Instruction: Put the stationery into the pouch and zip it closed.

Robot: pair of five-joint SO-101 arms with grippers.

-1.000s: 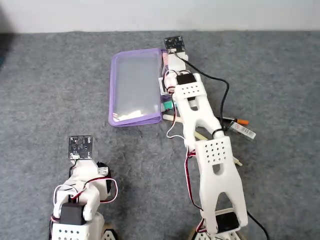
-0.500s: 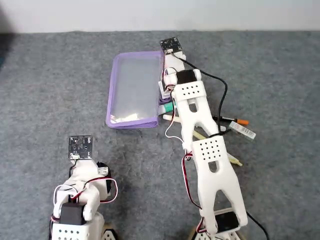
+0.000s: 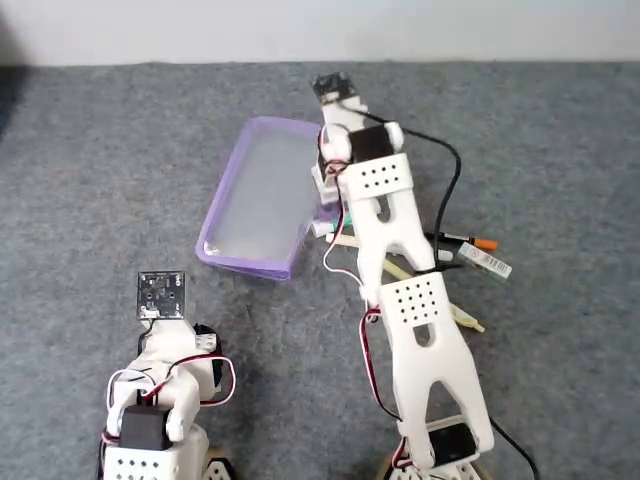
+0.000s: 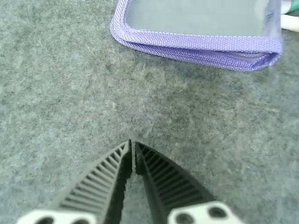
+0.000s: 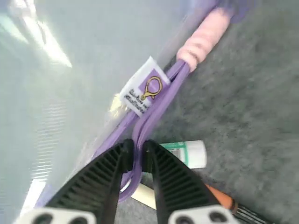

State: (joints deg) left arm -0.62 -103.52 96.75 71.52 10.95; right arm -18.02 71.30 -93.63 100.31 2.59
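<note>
The clear pouch (image 3: 255, 195) with purple trim lies slanted on the grey carpet, its near end swung left. My right gripper (image 5: 135, 145) is shut on the pouch's purple cord loop, just below a white label (image 5: 142, 93). A pink piece (image 5: 201, 42) is wrapped around that cord. The right arm (image 3: 385, 205) stretches over the stationery. A green-and-white pen (image 5: 184, 151) and an orange-tipped marker (image 3: 470, 242) lie beside the pouch, outside it. My left gripper (image 4: 132, 145) is shut and empty, low over the carpet, short of the pouch's near end (image 4: 201, 44).
Several pens and cream sticks (image 3: 462, 318) lie scattered on the carpet right of the right arm. The left arm (image 3: 165, 365) sits folded at the front left. Open carpet lies left of the pouch and between the two arms.
The right gripper has twisted and dragged the pouch's cord loop, so the pouch has turned and its near end has swung left. The left arm has not moved.
</note>
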